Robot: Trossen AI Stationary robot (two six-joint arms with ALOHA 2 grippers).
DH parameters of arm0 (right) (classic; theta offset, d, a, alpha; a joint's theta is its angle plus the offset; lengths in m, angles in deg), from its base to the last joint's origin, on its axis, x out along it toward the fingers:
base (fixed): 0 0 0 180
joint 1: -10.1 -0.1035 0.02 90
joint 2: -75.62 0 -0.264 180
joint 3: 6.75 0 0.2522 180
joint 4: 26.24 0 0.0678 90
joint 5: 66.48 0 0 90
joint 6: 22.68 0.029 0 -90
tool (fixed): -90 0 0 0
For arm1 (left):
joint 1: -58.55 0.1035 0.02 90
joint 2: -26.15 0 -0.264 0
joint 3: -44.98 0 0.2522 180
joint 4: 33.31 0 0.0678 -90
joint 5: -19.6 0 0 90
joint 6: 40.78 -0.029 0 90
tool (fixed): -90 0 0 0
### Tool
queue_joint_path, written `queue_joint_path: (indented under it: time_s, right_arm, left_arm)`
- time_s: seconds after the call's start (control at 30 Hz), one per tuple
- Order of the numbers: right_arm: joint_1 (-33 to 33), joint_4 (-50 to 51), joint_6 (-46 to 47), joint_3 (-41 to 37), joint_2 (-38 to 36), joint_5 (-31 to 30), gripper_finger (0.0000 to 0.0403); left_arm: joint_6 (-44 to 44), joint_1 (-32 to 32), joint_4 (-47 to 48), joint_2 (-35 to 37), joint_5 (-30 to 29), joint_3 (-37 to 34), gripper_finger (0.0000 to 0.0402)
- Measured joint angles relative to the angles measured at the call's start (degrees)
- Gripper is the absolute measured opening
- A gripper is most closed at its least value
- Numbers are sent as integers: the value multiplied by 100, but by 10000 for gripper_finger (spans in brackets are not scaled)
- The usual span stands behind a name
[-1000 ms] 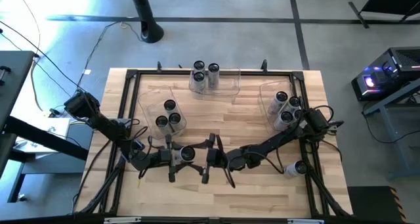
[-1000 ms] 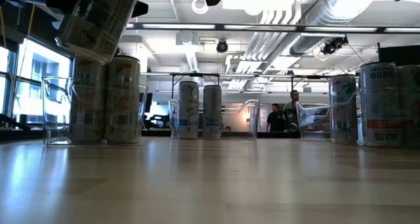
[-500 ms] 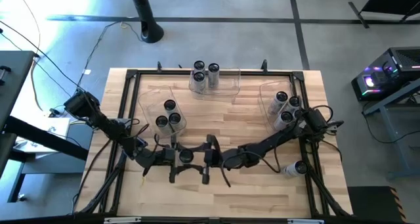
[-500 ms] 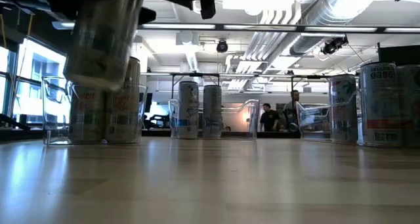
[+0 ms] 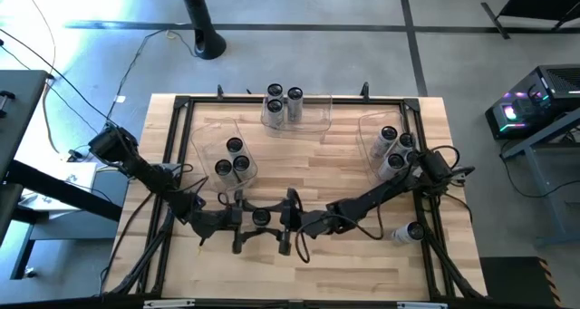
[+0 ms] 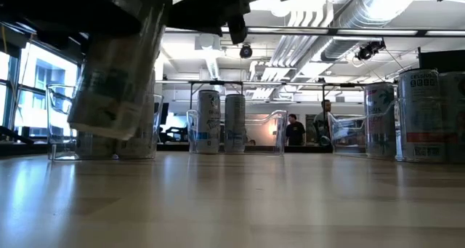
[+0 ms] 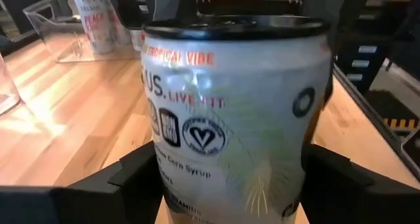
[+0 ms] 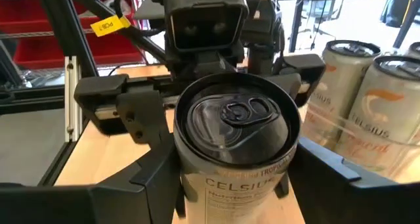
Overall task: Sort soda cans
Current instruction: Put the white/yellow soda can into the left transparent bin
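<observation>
Between both arms near the table's front, left end effector (image 5: 246,217) and right end effector (image 5: 277,221) clamp one can (image 5: 261,217)

Count, high view: cans (image 5: 294,98) 12: three in left bin (image 5: 207,137), three in far bin, four in right bin, one loose, one held. Bins 3. Arms 2.

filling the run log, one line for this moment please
phase: handover | can: off table, tilted | left pincer: on can | right pincer: on can | loose can: table
</observation>
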Motion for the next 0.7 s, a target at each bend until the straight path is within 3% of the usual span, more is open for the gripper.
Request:
queue_joint_path:
  time_s: [0.23, 0.4, 0.7]
  right_arm:
    - [16, -285, 168, 8, 223, 70, 222]
    - [65, -718, 152, -15, 406, 157, 222]
    - [87, -638, 184, -24, 431, 207, 222]
  left_arm:
    - [264, -109, 528, 240, 46, -7, 278]
    - [453, -35, 550, 171, 101, -17, 278]
    - [727, 304, 329, 120, 310, -17, 279]
